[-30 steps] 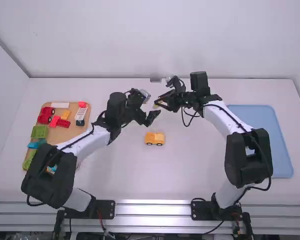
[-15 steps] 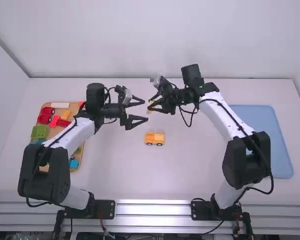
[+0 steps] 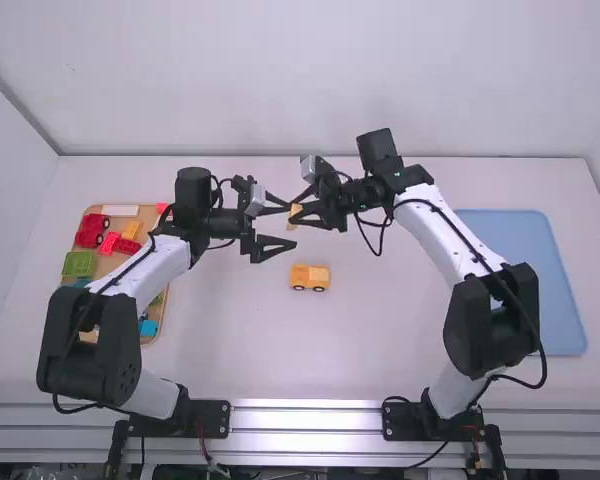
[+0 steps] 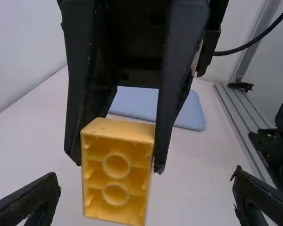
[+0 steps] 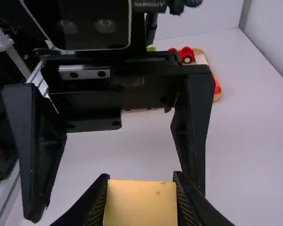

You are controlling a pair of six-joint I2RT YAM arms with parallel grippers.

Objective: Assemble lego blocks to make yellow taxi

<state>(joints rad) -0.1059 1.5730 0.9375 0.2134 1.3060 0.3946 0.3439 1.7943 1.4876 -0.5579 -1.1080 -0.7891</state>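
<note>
My right gripper [image 3: 302, 208] is shut on a yellow block [image 3: 294, 213] above the table's middle. My left gripper [image 3: 280, 228] stands open, facing it from the left. In the left wrist view, the yellow block [image 4: 117, 172] shows its hollow underside between the two fingertips of my left gripper [image 4: 146, 200], which do not touch it. In the right wrist view, the yellow block [image 5: 141, 202] is pinched by my right gripper [image 5: 141, 195]. A yellow car body with dark wheels [image 3: 309, 278] stands on the table below the grippers.
At the left, a wooden tray [image 3: 166, 262] holds several red, green, blue, yellow and white pieces, partly behind the left arm. A flat blue tray [image 3: 525, 270] lies at the right. The white table [image 3: 380, 330] extends between them.
My left gripper has moved back left and turned, its fingers now wide apart. My right gripper has moved left with the yellow block, close to the left fingertips. The car body has stayed put.
</note>
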